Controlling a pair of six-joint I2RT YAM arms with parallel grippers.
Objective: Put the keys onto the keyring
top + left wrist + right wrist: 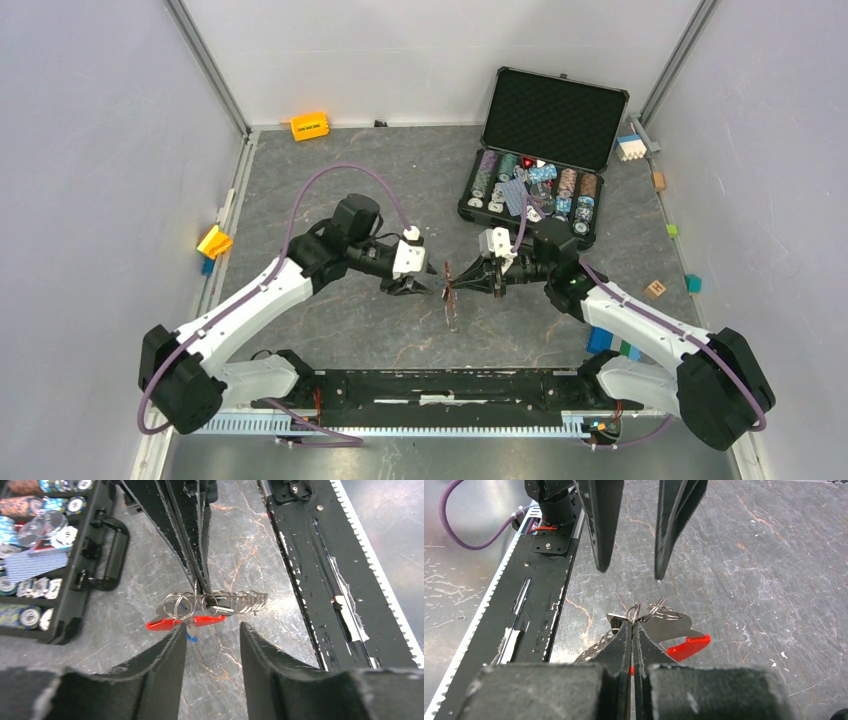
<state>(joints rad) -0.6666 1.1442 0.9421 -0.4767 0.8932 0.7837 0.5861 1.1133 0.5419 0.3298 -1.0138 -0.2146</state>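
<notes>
The keyring hangs above the table between both grippers [450, 292]. Its red fob [689, 647], silver rings [663, 612] and chain [596, 647] show in the right wrist view. My right gripper [632, 626] is shut on the keyring at the rings. A flat silver key [670, 628] lies against the rings beside the fob. In the left wrist view the rings [184, 603], chain [247, 601], red fob [161, 625] and a small blue tag [192, 638] sit just off my left gripper [213, 630]. It is open and empty, its left fingertip close to the fob.
An open black case of poker chips [540, 150] stands at the back right. An orange block [309, 126] lies at the back wall and a yellow block [214, 241] at the left wall. Small coloured blocks [655, 289] lie at the right. The black base rail [450, 385] runs along the near edge.
</notes>
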